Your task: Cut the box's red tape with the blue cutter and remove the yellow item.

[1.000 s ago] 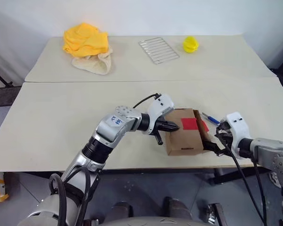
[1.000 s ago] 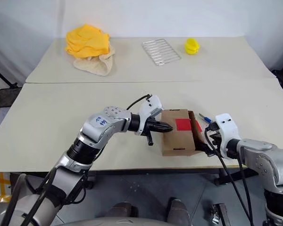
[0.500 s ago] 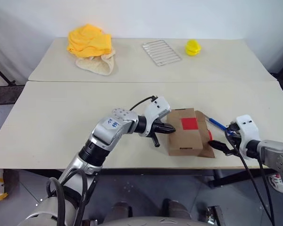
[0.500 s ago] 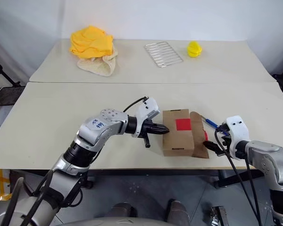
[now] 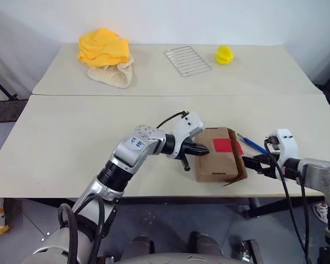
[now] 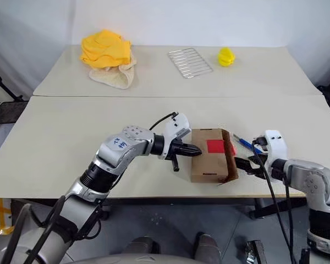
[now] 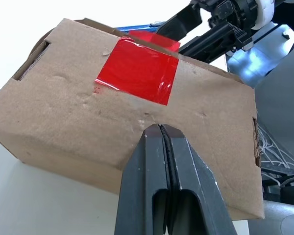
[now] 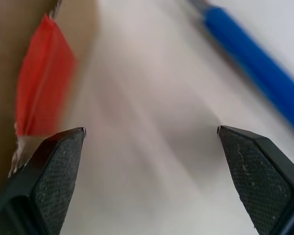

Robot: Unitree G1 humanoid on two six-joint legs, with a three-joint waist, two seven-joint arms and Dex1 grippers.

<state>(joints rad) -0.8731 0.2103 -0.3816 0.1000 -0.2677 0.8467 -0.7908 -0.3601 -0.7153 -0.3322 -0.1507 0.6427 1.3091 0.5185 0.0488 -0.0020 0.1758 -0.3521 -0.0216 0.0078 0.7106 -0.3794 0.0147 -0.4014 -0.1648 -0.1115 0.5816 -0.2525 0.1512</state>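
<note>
Two hands flank the box (image 5: 220, 154) near the bench's (image 5: 71, 137) front edge: the left hand (image 5: 201, 148), pinched shut, presses its top; the right hand (image 5: 259, 165) gapes wide and empty. Red tape (image 5: 222, 145) looks parted, one flap hanging open; nothing yellow is out yet. The blue cutter (image 5: 252, 144) lies just behind, slanting away leftward.

A pale table (image 5: 71, 137) carries the box (image 5: 219, 165) and blue cutter (image 5: 252, 144) at lower right; cloth heap (image 5: 103, 48), wire rack (image 5: 186, 59) and small yellow object (image 5: 224, 54) along the top.
</note>
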